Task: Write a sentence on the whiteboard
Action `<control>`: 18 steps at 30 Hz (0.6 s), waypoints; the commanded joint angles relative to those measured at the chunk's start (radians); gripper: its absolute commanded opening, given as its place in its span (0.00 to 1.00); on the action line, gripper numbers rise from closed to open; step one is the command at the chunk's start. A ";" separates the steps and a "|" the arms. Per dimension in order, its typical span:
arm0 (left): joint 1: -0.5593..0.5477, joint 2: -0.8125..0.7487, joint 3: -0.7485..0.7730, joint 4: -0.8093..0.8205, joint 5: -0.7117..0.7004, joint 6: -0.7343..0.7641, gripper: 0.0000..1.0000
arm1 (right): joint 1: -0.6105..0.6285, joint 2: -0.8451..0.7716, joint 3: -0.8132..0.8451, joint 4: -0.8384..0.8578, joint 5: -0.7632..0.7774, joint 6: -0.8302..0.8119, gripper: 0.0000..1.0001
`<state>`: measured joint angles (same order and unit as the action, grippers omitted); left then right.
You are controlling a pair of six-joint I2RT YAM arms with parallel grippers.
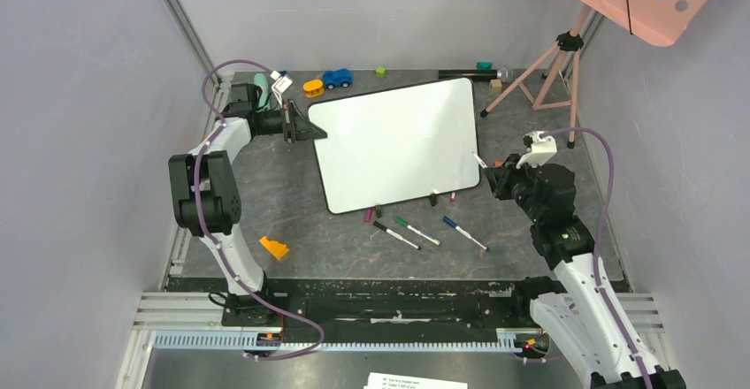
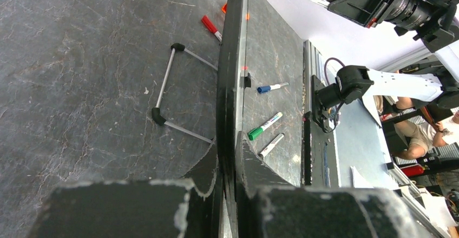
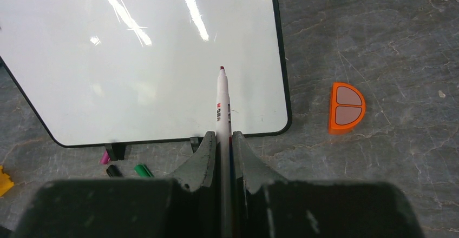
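Note:
The whiteboard (image 1: 398, 146) stands tilted on its small black feet in the middle of the table, and its face (image 3: 141, 59) is blank: no sentence shows on it. My left gripper (image 1: 309, 130) is shut on the board's left edge, which the left wrist view shows edge-on (image 2: 233, 75) between the fingers of that gripper (image 2: 228, 146). My right gripper (image 1: 489, 172) is shut on a white marker (image 3: 221, 94) with a red tip. The tip points at the board's lower right corner area. I cannot tell from the right wrist view (image 3: 221, 135) whether the tip touches the surface.
Black (image 1: 395, 235), green (image 1: 416, 230) and blue (image 1: 464, 232) markers lie in front of the board, with loose caps (image 1: 368, 216) near its feet. An orange wedge (image 1: 274, 247) sits front left, toys (image 1: 337, 78) along the back, a tripod (image 1: 548, 62) back right, an orange half-round block (image 3: 347, 107) beside the board.

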<state>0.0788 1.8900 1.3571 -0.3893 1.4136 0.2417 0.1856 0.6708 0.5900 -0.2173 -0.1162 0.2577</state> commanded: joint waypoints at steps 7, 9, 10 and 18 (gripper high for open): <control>-0.040 0.068 -0.003 -0.034 -0.213 0.188 0.02 | -0.003 0.006 0.016 0.082 -0.026 0.028 0.00; -0.041 0.074 0.002 -0.034 -0.213 0.181 0.02 | -0.004 0.017 0.023 0.083 -0.015 0.049 0.00; -0.041 0.075 0.003 -0.033 -0.214 0.181 0.02 | -0.003 0.027 0.028 0.083 -0.009 0.056 0.00; -0.042 0.086 0.015 -0.033 -0.226 0.167 0.02 | 0.002 0.127 0.101 0.106 -0.043 0.107 0.00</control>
<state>0.0788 1.9263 1.3911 -0.4187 1.4193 0.2493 0.1856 0.7681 0.6140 -0.1761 -0.1253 0.3157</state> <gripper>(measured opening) 0.094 0.108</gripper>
